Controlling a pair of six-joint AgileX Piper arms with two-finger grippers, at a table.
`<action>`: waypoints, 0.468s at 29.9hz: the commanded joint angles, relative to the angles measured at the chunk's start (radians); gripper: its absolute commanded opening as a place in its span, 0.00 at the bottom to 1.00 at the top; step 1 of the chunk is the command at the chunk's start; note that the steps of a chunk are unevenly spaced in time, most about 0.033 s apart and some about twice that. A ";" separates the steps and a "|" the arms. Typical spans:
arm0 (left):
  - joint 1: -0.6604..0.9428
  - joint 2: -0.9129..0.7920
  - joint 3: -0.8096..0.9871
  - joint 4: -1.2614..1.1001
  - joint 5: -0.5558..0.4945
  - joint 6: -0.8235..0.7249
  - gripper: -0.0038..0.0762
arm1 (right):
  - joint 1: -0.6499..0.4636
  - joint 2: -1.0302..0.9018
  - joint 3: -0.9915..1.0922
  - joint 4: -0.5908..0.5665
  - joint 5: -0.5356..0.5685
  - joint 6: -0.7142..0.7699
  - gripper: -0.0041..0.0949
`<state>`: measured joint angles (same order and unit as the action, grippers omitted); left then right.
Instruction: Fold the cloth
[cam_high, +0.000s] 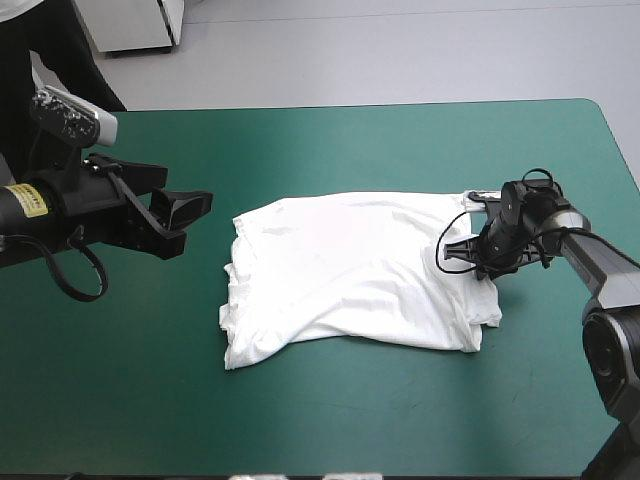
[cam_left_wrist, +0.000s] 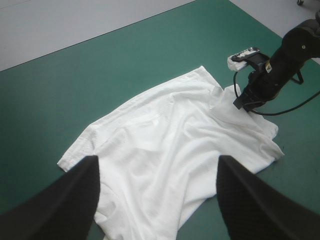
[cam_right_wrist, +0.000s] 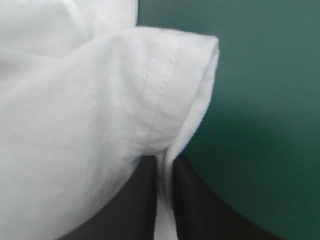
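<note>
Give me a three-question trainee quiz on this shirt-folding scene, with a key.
1. True or false: the left gripper is shut on the T-shirt.
2. Where does the right gripper grip the T-shirt? A) its middle B) its edge toward the table's right side C) its edge toward the table's left side
3. Fill in: the T-shirt lies ___ on the teal-green table, not in a folded bundle.
Key: 1 false, it is open and clear of the shirt. 2 B. 3 spread out.
</note>
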<state>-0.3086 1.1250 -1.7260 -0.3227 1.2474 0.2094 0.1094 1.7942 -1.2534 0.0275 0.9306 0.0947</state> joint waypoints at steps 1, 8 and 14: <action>-0.008 -0.013 -0.024 -0.027 -0.057 -0.004 0.65 | -0.007 0.002 -0.007 -0.016 -0.022 -0.008 0.03; -0.008 -0.013 -0.024 -0.027 -0.043 -0.004 0.65 | -0.007 -0.055 -0.081 -0.016 0.048 -0.012 0.03; -0.008 -0.013 -0.024 -0.066 -0.039 -0.004 0.64 | -0.003 -0.129 -0.212 0.069 0.126 -0.074 0.03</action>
<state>-0.3086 1.1254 -1.7260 -0.3390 1.2493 0.2094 0.1094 1.7437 -1.3881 0.0426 1.0288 0.0719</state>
